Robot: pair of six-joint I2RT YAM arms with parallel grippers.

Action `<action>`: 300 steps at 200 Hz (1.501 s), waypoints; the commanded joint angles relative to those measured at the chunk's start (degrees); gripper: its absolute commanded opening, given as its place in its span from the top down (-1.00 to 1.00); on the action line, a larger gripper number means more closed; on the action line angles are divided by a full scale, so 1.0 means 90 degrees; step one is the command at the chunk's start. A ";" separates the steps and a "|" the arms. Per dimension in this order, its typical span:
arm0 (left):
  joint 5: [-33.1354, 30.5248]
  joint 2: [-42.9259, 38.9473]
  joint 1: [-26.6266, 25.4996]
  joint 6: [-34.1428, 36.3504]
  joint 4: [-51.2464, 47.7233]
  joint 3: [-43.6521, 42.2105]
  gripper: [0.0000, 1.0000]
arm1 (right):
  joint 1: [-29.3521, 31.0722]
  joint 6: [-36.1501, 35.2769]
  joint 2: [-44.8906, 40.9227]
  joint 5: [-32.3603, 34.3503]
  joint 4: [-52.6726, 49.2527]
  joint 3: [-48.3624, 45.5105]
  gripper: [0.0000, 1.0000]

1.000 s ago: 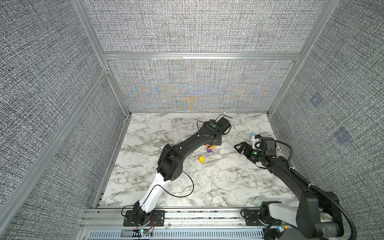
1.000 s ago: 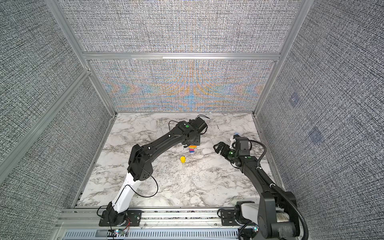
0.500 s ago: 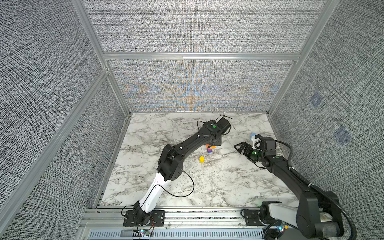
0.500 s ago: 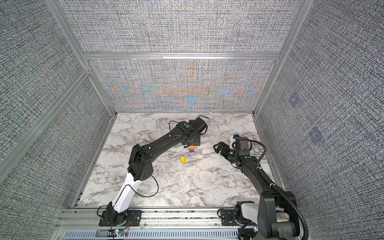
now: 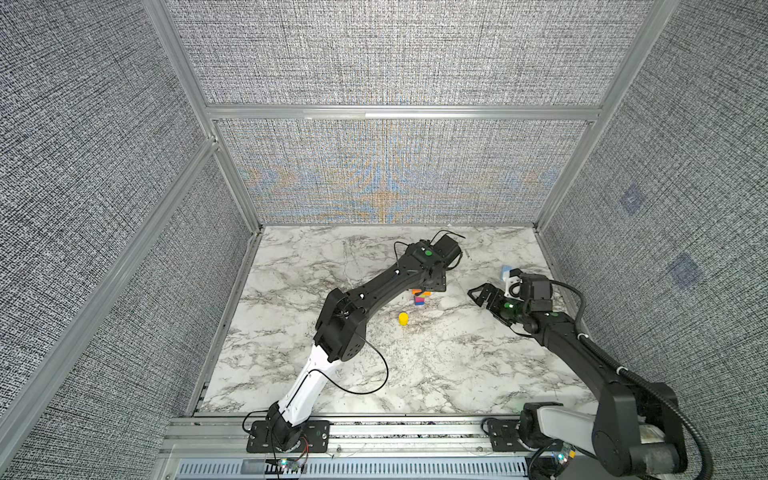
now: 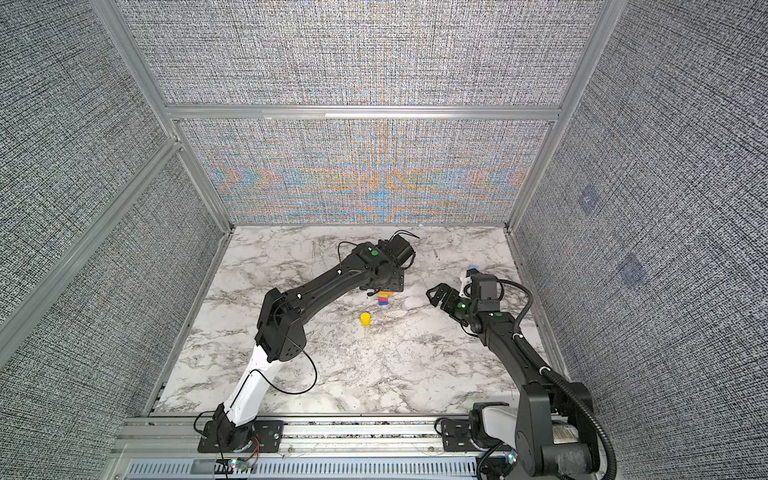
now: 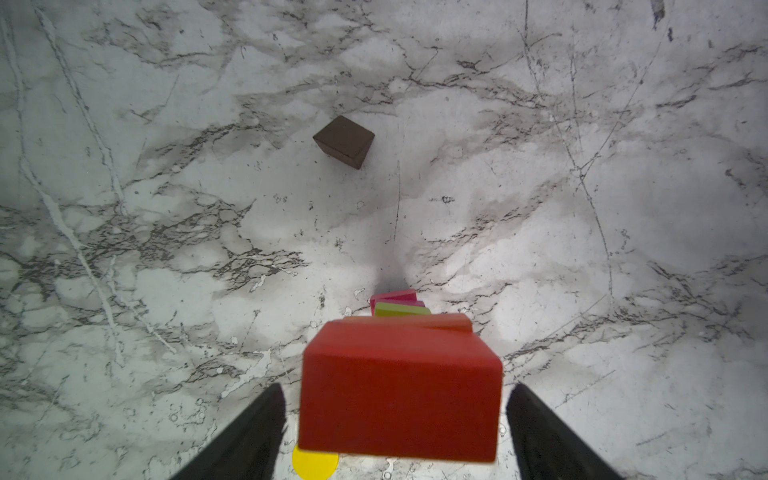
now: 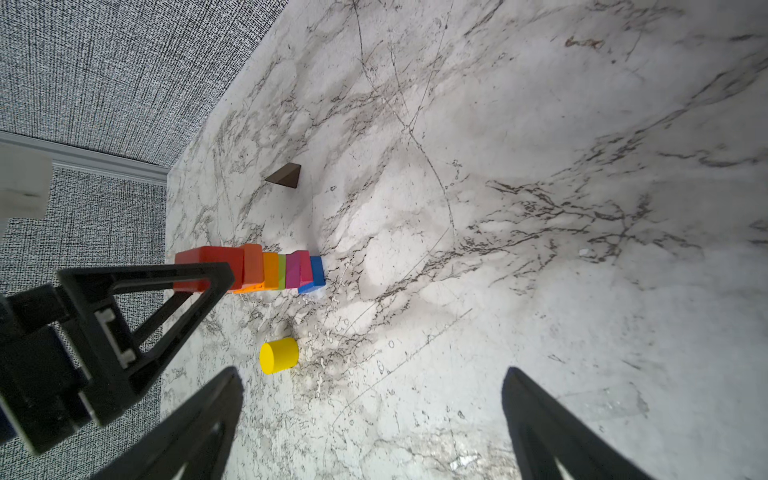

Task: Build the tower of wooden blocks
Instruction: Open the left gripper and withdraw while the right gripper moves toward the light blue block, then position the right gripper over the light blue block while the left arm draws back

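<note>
A: The left gripper has its jaws open either side of the red wooden block, with narrow gaps on both sides; that block tops the multicoloured wood-block tower.

B: Lift straight up, no twist; the stack looks staggered. The right gripper gapes empty beside the tower; the yellow wooden cylinder is near its foot, the dark brown wooden cube farther off.

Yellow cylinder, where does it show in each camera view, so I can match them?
In a top view: yellow cylinder, just on the near side of the tower.
In a top view: same place.
Left wrist: a sliver showing past the tower's red top block.
Right wrist: whole, beside the tower.
Shared landmark: the tower.
</note>
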 commanded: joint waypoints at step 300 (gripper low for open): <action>0.0675 -0.3848 0.2338 0.1000 0.5137 -0.6566 -0.98 | -0.1162 -0.2577 0.5838 0.2412 -0.4908 0.7159 -0.50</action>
